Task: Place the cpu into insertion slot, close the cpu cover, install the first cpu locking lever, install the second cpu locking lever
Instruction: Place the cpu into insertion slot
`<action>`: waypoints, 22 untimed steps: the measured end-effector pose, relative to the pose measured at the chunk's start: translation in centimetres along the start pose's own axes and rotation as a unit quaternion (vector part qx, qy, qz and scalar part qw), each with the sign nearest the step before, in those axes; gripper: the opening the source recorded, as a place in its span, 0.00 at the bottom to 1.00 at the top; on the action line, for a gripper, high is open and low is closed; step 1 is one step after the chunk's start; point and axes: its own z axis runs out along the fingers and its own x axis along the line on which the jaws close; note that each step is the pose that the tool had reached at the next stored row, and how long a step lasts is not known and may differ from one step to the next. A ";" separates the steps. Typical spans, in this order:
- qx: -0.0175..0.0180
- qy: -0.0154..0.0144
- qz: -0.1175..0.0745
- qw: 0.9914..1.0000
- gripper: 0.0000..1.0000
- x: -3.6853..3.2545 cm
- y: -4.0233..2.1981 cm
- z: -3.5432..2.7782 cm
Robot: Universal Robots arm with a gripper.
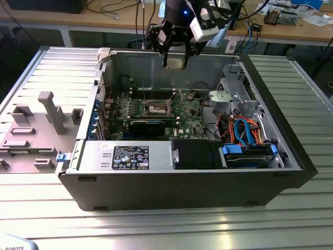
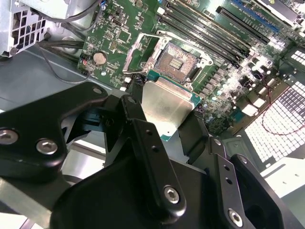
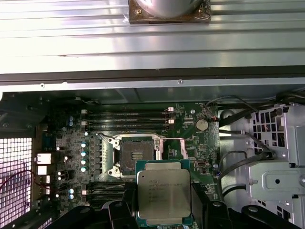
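We've got the black tool (image 1: 175,54) pinching the flat silver-grey square cpu (image 3: 163,186) above the dark metal-edged insertion slot (image 3: 135,155); we risk slot damage if it lands skewed or offset.

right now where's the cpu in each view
Exterior view: the cpu in the tool, high above the motherboard.
Second wrist view: the cpu next to the insertion slot.
First wrist view: the cpu next to that slot.
Shared landmark: the insertion slot, empty, on the green motherboard.
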 end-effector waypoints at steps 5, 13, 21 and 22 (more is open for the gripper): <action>0.000 0.000 0.000 1.000 0.55 0.00 -0.02 0.14; 0.000 0.000 0.000 1.000 0.55 -0.01 -0.05 0.35; 0.000 0.000 0.000 1.000 0.55 -0.01 -0.11 0.67; 0.000 0.000 0.000 1.000 0.55 -0.02 -0.11 0.70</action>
